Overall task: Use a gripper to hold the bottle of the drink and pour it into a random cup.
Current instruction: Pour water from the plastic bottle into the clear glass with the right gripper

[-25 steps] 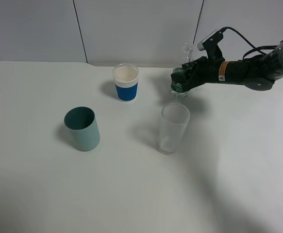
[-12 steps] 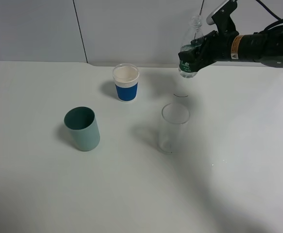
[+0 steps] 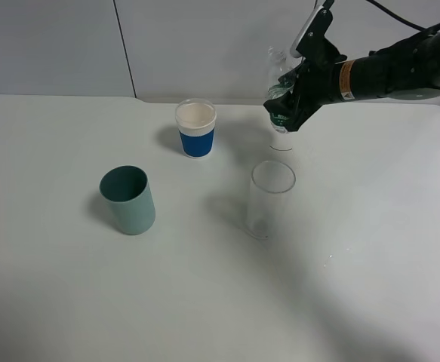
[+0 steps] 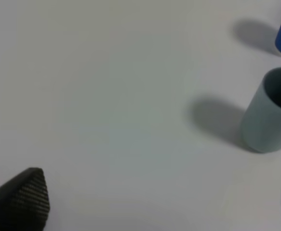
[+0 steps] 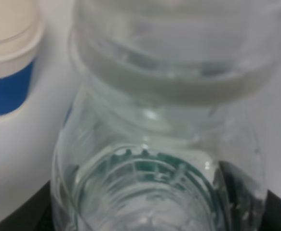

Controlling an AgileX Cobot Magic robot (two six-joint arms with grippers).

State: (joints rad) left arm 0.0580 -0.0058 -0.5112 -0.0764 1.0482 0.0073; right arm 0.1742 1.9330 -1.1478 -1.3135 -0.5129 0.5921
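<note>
In the exterior high view my right gripper [image 3: 286, 104] is shut on the bottle [image 3: 279, 90], a small clear one with a dark green label. It hangs in the air, leaning a little, just behind and above the tall clear glass cup [image 3: 270, 198], which stands upright on the table. The right wrist view is filled by the bottle [image 5: 150, 144], with dark fingers [image 5: 15, 219] at its sides. My left gripper [image 4: 154, 199] shows only in its wrist view, open over bare table with nothing between its fingers.
A teal-green cup [image 3: 129, 200] stands at the left, also seen as the teal cup [image 4: 268, 115]. A white cup with a blue band [image 3: 195, 128] stands behind the middle and appears at an edge of both wrist views [image 5: 5, 57]. The white table [image 3: 220, 302] ends at a grey wall.
My right gripper has lifted the bottle off the table, then shifted it slightly left toward the glass, leaning it more. The cups have stayed put.
</note>
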